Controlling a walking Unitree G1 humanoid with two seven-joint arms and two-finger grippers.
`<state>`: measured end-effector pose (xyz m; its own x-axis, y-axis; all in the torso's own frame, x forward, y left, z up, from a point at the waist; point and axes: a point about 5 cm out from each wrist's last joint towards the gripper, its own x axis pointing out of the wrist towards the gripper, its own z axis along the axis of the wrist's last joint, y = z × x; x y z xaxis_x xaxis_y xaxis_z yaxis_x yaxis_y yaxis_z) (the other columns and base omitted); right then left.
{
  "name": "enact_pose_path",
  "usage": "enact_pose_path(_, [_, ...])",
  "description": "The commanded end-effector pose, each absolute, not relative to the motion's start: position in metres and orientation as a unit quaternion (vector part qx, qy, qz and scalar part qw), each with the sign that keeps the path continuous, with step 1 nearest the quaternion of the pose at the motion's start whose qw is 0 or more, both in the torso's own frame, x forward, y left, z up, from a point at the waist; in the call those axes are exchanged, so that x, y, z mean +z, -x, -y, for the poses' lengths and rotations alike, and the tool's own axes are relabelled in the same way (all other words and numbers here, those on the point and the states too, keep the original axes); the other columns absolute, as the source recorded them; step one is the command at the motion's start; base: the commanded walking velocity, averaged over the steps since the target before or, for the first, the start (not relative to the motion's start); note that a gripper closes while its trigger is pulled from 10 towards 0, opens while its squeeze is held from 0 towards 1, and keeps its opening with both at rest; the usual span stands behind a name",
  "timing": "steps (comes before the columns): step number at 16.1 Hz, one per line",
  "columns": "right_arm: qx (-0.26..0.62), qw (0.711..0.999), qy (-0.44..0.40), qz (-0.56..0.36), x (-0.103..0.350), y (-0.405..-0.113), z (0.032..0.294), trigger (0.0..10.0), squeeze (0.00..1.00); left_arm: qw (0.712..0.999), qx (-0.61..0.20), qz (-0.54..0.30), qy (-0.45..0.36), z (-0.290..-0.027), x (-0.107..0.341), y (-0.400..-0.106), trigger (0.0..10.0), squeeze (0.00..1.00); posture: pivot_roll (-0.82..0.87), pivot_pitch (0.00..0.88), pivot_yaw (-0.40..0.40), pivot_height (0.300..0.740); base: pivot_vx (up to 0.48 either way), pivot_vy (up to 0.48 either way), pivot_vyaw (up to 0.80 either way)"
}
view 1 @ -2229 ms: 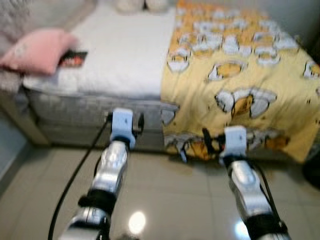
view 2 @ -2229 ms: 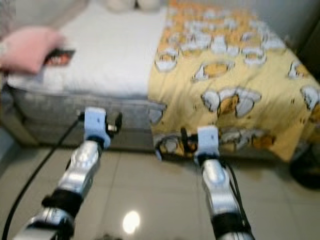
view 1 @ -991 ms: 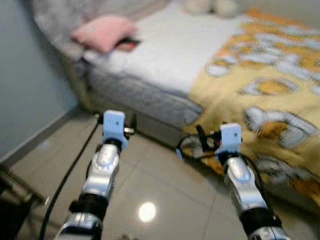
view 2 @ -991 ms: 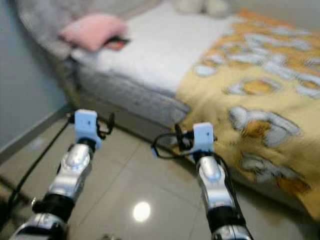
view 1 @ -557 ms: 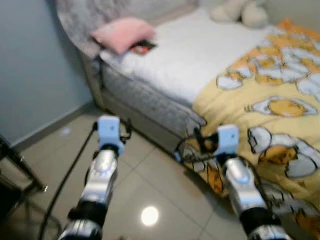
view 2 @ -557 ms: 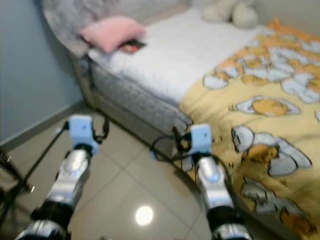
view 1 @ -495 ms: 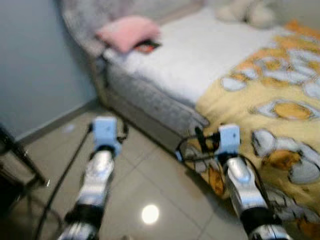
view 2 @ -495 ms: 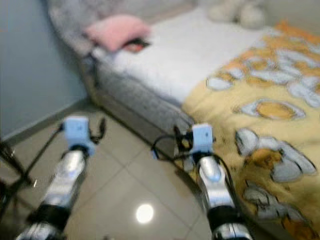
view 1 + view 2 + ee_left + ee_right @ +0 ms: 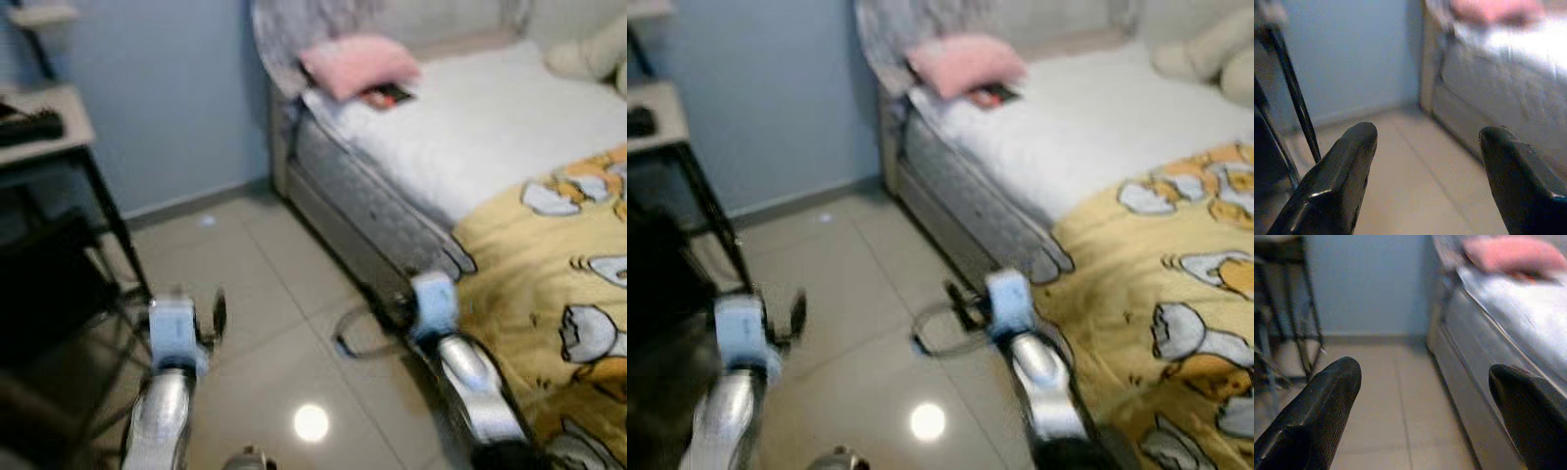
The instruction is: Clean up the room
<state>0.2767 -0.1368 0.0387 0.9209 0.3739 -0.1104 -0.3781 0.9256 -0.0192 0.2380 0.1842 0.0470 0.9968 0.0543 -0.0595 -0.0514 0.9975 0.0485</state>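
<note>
At the bed's (image 9: 470, 147) head, you see a pink pillow (image 9: 358, 64), a small red-black item (image 9: 389, 96) beside it. Left wrist view: left gripper (image 9: 1425, 166) spread apart, empty. Right wrist view: right gripper (image 9: 1425, 406) likewise, pillow ahead.

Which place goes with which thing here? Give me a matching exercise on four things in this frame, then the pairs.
Things:
1. pink pillow
2. yellow patterned blanket
3. cream plush toy
4. black cable loop

Places:
A. hanging from the right gripper
B. at the head of the bed, by the grey headboard
C. on the white sheet at the far side
D. draped over the near bed edge

Pairs: 1-B, 2-D, 3-C, 4-A
</note>
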Motion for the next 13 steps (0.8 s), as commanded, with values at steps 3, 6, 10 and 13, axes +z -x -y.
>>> enact_pose_path(3, [0.181, 0.981, 0.005, -0.069, 0.038, -0.281, 0.142, 10.0, 0.0, 0.998, 0.024, -0.049, -0.036, -0.182, 0.048, -0.236, 10.0, 0.0, -0.01, 0.0, -0.029, 0.74, 0.109, 0.0, 0.55])
enact_pose_path(6, [0.194, 0.978, 0.019, -0.081, 0.036, -0.283, 0.134, 10.0, 0.0, 0.996, 0.065, -0.045, -0.033, -0.187, 0.057, -0.254, 10.0, 0.0, -0.01, 0.0, -0.032, 0.74, 0.429, 0.0, 0.18])
enact_pose_path(10, [0.186, 0.979, 0.006, -0.077, 0.039, -0.288, 0.134, 10.0, 0.0, 0.997, 0.057, -0.046, -0.04, -0.187, 0.062, -0.263, 10.0, 0.0, -0.02, 0.0, -0.027, 0.74, 0.48, 0.0, 0.69])
enact_pose_path(13, [0.176, 0.981, 0.011, -0.084, 0.037, -0.288, 0.142, 10.0, 0.0, 0.996, 0.058, -0.049, -0.041, -0.185, 0.062, -0.265, 10.0, 0.0, -0.03, 0.0, -0.028, 0.74, 0.48, 0.0, 0.65])
